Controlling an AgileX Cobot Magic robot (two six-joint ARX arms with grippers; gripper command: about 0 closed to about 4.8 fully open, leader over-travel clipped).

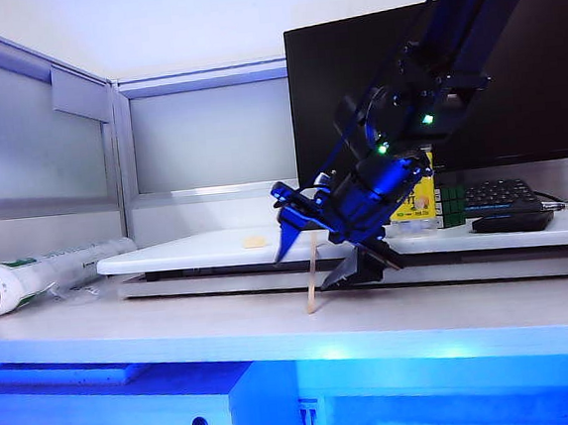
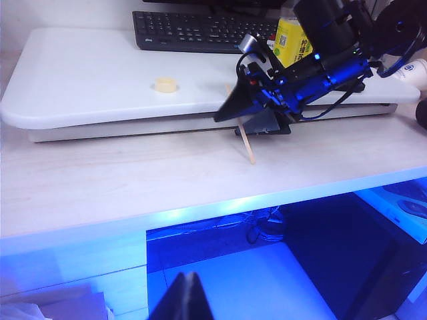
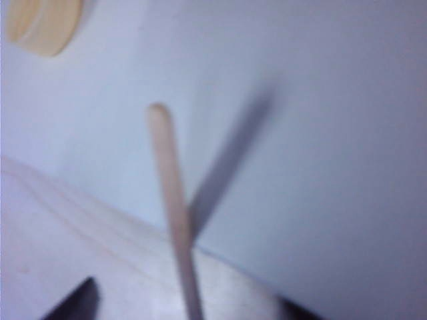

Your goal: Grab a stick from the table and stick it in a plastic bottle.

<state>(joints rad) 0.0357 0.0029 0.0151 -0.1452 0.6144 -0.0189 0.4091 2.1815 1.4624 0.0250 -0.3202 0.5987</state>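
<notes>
The pale wooden stick stands tilted, its foot on the table and its top leaning on the edge of the raised white board. My right gripper is open and straddles the stick, with a gap on each side. The plastic bottle, with its yellow label, stands on the board behind the right arm and is partly hidden. In the left wrist view my left gripper is shut and empty, low in front of the table; the exterior view does not show it.
A long white rolled tube lies at the left. A small round tan cap sits on the board. A keyboard, a cube puzzle, a flat black object and a monitor fill the back right.
</notes>
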